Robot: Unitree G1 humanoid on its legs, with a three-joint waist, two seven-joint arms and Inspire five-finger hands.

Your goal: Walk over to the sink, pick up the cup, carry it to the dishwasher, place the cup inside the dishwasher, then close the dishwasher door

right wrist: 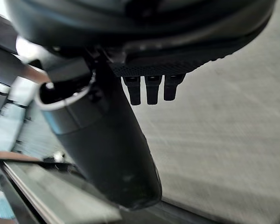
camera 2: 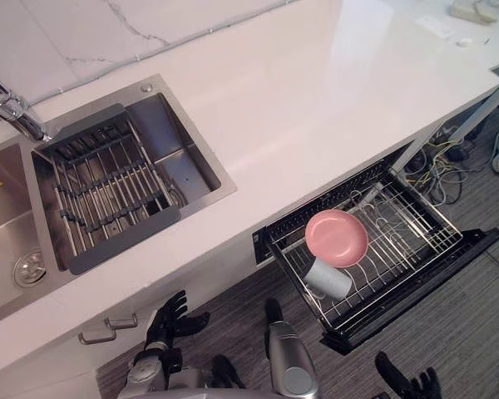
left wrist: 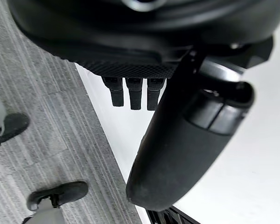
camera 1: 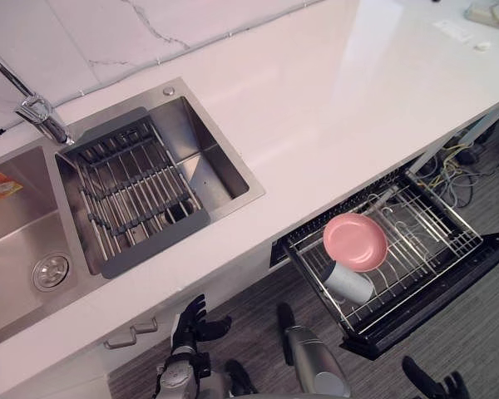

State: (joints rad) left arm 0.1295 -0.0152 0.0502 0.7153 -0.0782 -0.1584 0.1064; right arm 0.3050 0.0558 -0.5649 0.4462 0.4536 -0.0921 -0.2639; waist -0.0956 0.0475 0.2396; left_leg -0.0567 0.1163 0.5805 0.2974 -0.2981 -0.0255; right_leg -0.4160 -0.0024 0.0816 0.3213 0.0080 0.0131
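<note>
The grey cup (camera 1: 349, 283) lies on its side in the pulled-out dishwasher rack (camera 1: 437, 229), touching a pink plate (camera 1: 355, 241) that leans just behind it. The dishwasher's dark door (camera 1: 437, 301) hangs open below the rack. My left hand (camera 1: 191, 326) is low in front of the white cabinet under the sink, fingers straight and empty; its wrist view shows the thumb (left wrist: 191, 140) in front of the white cabinet. My right hand (camera 1: 432, 386) is down near the floor in front of the open door, also open and empty, as its thumb (right wrist: 107, 144) shows.
A steel double sink (camera 1: 212, 158) with a grey drainer rack (camera 1: 133, 191) and a faucet (camera 1: 41, 112) sits in the white counter (camera 1: 333, 91) at the left. Cables (camera 1: 449, 158) lie on the floor beyond the dishwasher. A cabinet handle (camera 1: 131, 334) is by my left hand.
</note>
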